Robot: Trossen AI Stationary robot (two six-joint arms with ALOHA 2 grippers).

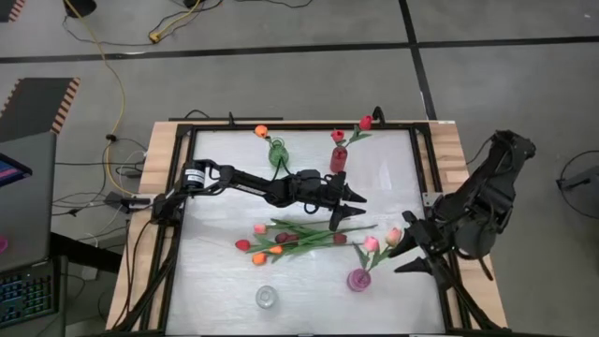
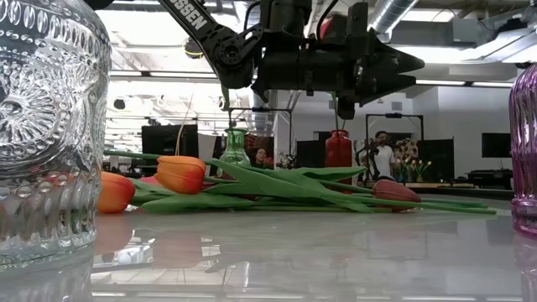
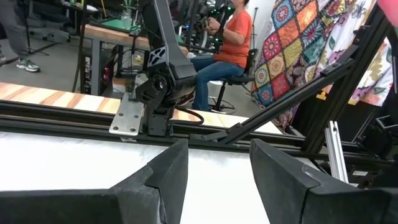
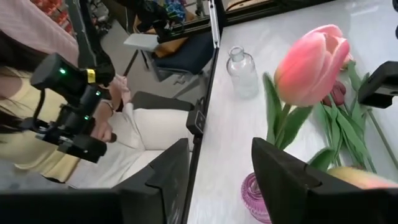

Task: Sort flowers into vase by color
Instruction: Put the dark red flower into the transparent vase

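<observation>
Pink-headed artificial tulips (image 1: 372, 244), two on thin green stems, stood in a low pink glass vase (image 1: 358, 279). Right gripper (image 1: 408, 254), jaws parted and holding nothing, sat just beside that vase, toward the table's right edge. Loose tulips (image 1: 281, 237), orange, red and maroon, lay flat in a heap to the pink vase's left, stems running lengthwise across the white tabletop (image 1: 225, 281). Left gripper (image 1: 348, 205), fingers spread and empty, hung above that heap, judged the nearer arm for the next pick.
</observation>
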